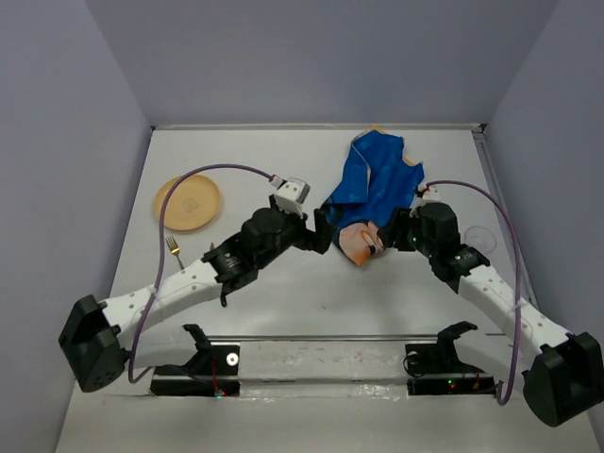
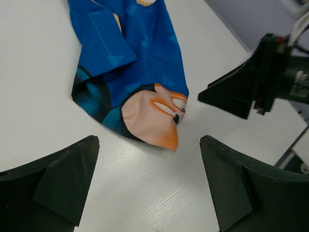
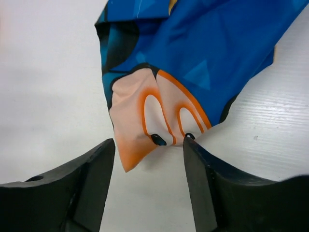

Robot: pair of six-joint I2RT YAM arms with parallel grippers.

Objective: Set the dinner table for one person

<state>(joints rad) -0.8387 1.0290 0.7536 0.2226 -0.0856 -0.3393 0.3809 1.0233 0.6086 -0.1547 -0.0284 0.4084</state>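
1. Placemat (image 1: 373, 179) lies crumpled on the dinner table (image 1: 283, 302), towards its far right corner, long axis running far-to-near.
2. Right gripper (image 3: 148, 142), fingers spread, straddles the near tip and is closest.
3. Left gripper (image 2: 149, 142), spread wide, is moving just short.

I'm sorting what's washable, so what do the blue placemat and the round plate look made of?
The blue placemat looks like thin printed fabric: it lies folded and creased. The round plate looks like matte tan plastic or wood; too small to tell.
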